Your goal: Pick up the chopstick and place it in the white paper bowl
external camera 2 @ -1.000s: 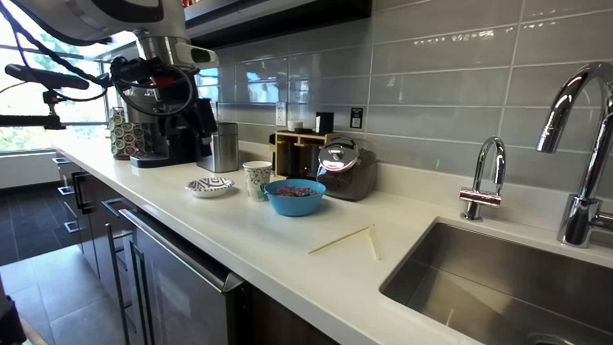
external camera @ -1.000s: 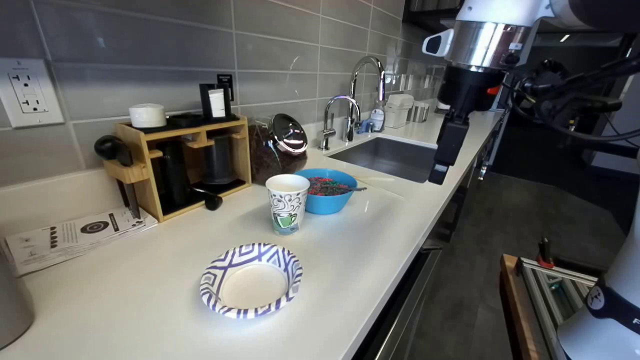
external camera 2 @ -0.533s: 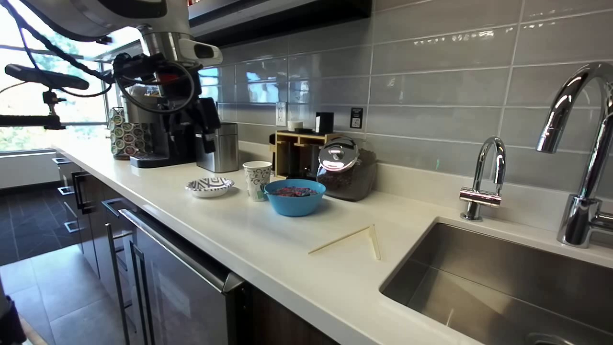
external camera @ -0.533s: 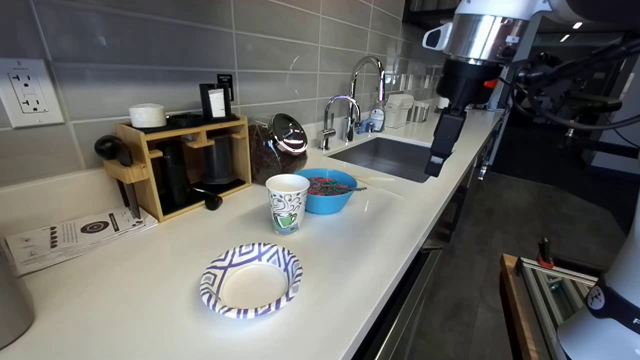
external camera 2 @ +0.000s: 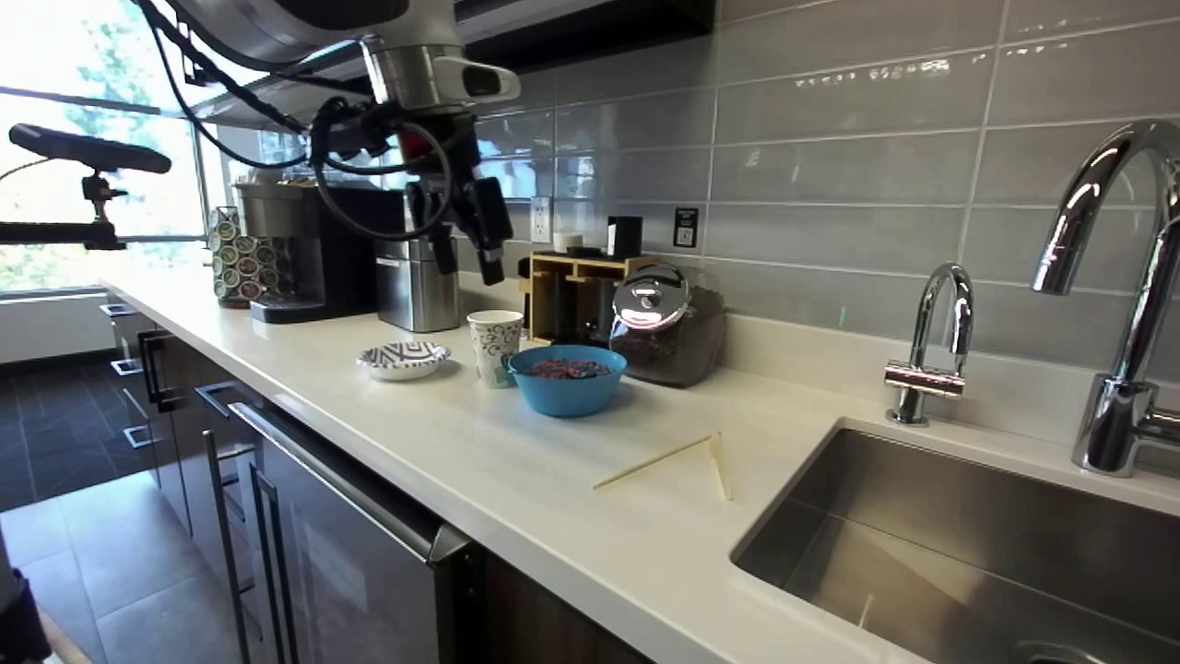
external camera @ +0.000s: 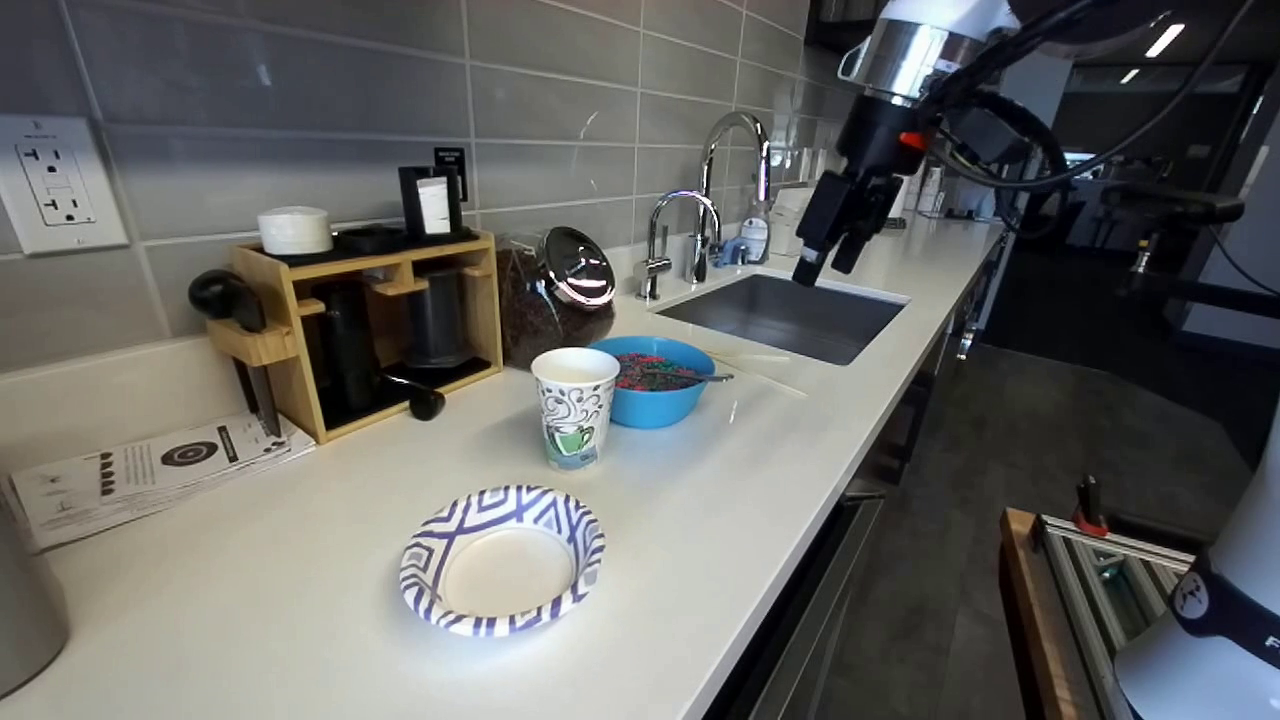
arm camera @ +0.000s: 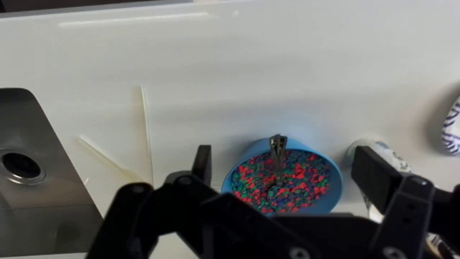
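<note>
Wrist view: gripper [arm camera: 283, 162] wide and bare, chopstick [arm camera: 147, 126] lying on the bench [arm camera: 269, 72]

Hours are read on the wrist view, out from the gripper's middle. The chopstick lies flat between nine and ten o'clock, short of the sink [arm camera: 25, 118]; the white paper bowl [arm camera: 452, 138], cut by the frame, sits between two and three.

The step in hand looks to be the reach. Shift toward the chopstick first, then come straight down. It runs nearly twelve to six and the jaws part along nine to three, so little twist should be needed. Aim at its middle: the six o'clock end comes close to a second pale utensil [arm camera: 102, 155], touching or not I cannot tell. So thin a stick calls for jaws lowered almost to the bench and a gentle squeeze. Afterwards, carry high over the blue bowl [external camera 2: 566, 398] and paper cup [external camera 2: 495, 350].

Gripper: jaws well apart, nothing between them, hanging above the bench and touching nothing.
</note>
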You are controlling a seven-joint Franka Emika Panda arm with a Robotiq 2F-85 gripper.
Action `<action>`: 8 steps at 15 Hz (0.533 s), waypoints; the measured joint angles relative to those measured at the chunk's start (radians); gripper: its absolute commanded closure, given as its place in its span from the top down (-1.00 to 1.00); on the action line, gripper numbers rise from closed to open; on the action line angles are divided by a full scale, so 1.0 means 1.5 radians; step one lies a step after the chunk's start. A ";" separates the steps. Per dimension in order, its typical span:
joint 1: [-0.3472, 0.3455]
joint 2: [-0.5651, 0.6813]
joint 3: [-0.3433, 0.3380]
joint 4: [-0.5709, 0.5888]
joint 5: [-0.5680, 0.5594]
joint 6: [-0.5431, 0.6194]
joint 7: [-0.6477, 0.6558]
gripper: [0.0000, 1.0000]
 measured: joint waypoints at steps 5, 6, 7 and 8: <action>-0.049 0.101 -0.041 0.018 0.000 0.125 0.000 1.00; -0.058 0.122 -0.046 0.023 0.000 0.143 0.000 1.00; -0.067 0.145 -0.051 0.030 0.000 0.158 0.000 1.00; -0.074 0.166 -0.054 0.037 0.000 0.168 0.000 1.00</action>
